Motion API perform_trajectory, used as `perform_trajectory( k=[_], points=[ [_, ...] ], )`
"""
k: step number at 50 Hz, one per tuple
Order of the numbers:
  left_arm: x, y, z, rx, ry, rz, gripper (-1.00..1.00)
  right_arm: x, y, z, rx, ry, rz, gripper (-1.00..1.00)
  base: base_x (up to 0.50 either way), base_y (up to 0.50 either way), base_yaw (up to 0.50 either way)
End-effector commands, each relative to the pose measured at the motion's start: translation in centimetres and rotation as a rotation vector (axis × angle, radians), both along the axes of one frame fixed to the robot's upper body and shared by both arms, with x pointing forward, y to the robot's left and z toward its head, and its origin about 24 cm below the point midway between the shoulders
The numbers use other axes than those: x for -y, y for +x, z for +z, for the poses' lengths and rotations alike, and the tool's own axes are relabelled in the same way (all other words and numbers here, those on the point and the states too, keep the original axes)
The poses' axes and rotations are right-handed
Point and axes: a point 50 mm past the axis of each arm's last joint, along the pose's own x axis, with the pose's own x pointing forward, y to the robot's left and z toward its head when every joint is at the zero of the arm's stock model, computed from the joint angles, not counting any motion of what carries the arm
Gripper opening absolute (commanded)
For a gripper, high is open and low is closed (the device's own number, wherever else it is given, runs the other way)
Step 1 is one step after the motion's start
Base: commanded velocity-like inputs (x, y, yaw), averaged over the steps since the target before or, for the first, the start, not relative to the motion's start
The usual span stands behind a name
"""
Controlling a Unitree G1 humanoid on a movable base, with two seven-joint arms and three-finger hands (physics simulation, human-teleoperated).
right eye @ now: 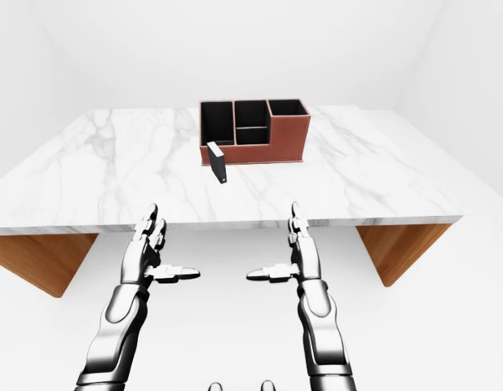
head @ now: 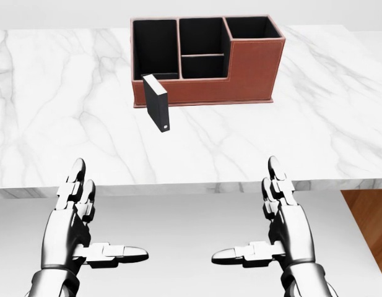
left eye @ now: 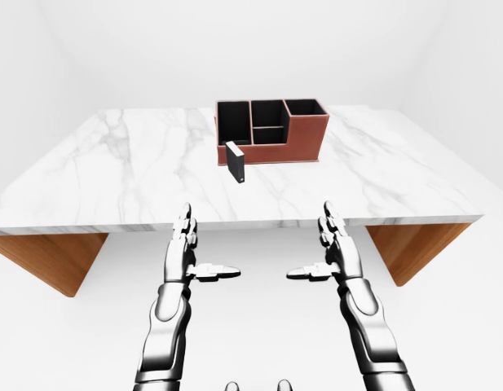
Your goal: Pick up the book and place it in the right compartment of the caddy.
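Observation:
A small black book (head: 157, 103) stands upright on the white marble table (head: 67, 124), just below the left end of a brown caddy (head: 240, 68) with black compartments. The caddy's right compartment (head: 252, 28) is the tallest and looks empty. My left hand (head: 85, 232) and right hand (head: 274, 229) are both open, fingers up and thumbs pointing inward, below the table's near edge. Neither touches the book or the table.
The table's near edge (head: 191, 187) runs across the head view between my hands and the book. Wooden table supports (left eye: 414, 248) show under both ends. The walls and floor around are plain white.

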Motion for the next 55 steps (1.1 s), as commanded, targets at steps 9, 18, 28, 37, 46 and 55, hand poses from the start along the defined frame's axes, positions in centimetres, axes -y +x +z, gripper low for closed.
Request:
perform_trajectory(
  k=[9,18,28,37,46,55],
  points=[
    [-0.2,0.1,-0.1,-0.004,0.005,0.011,1.00,-0.4,-0.1,0.0,0.007,-0.012,0.018,1.00,0.00,0.00,0.00],
    [-0.2,0.1,-0.2,-0.004,0.005,0.011,1.00,-0.4,-0.1,0.1,0.016,-0.013,0.017,1.00,0.34,0.00,0.00],
    [-0.4,-0.1,0.7,0.028,0.017,0.016,1.00,-0.4,-0.4,0.8,0.037,-0.017,0.016,1.00,0.43,0.00,0.00],
    [-0.1,-0.6,1.8,0.068,0.036,0.008,1.00,-0.4,-0.7,1.6,0.067,-0.022,0.010,1.00,0.31,0.00,0.00],
    [0.0,-1.0,2.7,0.097,0.037,0.012,1.00,-0.6,-1.1,2.3,0.101,-0.035,0.013,1.00,0.12,0.00,0.00],
    [-0.1,-1.1,3.4,0.132,0.032,0.024,1.00,-0.5,-1.3,3.0,0.128,-0.019,0.008,1.00,0.01,0.00,0.00]
  ],
)
